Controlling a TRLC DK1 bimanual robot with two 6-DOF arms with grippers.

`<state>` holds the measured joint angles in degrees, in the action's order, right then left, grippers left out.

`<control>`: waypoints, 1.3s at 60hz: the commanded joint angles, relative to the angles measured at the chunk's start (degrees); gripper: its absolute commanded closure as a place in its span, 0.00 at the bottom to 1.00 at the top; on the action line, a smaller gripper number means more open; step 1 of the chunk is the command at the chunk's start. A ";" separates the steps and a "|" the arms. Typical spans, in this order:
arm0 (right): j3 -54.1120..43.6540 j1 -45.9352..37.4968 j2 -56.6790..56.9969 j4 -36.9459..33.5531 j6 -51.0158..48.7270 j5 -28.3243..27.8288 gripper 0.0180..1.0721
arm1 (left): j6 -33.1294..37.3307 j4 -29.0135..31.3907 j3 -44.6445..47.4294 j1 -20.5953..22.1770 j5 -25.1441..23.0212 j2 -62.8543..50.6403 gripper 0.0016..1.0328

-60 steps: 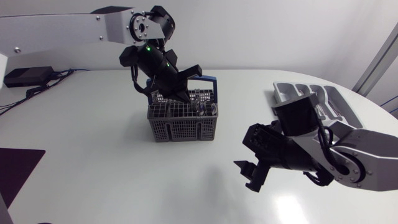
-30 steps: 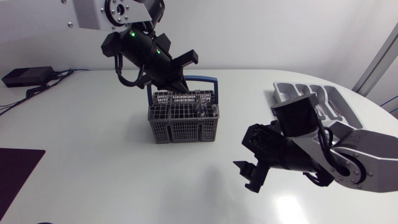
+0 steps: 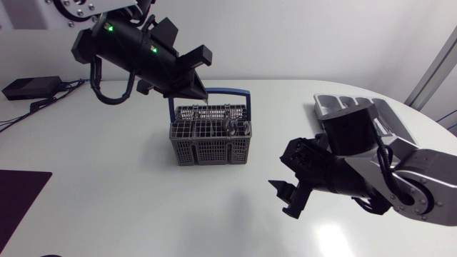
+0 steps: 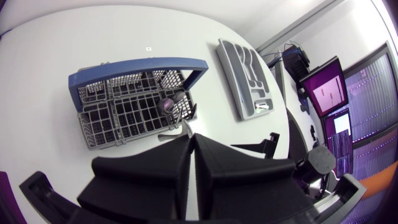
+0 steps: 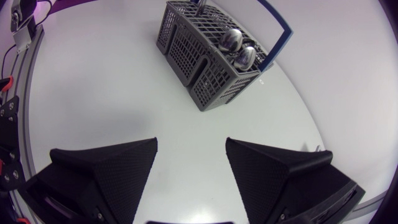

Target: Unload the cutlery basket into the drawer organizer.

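left gripper hangs above the cutlery basket, fingers closed on a thin silver utensil. right gripper is open over the table, near the basket. spoons stand in the basket. drawer organizer lies behind the right arm.

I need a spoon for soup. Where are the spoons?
In the head view the spoons stand in the grey basket mid-table, at its end facing the tray on the right.
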<state>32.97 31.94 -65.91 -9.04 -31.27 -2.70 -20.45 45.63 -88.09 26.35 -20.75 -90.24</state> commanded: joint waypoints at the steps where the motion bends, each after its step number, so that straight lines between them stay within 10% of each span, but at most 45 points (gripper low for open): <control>1: -0.28 0.40 1.40 -0.63 1.38 0.50 0.24 | 3.13 -1.15 3.28 0.55 -0.43 2.35 0.97; 78: 5.52 -2.68 8.43 -11.70 4.28 -25.69 0.24 | 29.76 -0.54 16.55 14.52 -17.66 7.18 0.97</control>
<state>36.73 29.50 -56.66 -19.68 -28.86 -27.03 7.64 44.93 -72.77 40.29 -37.50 -82.87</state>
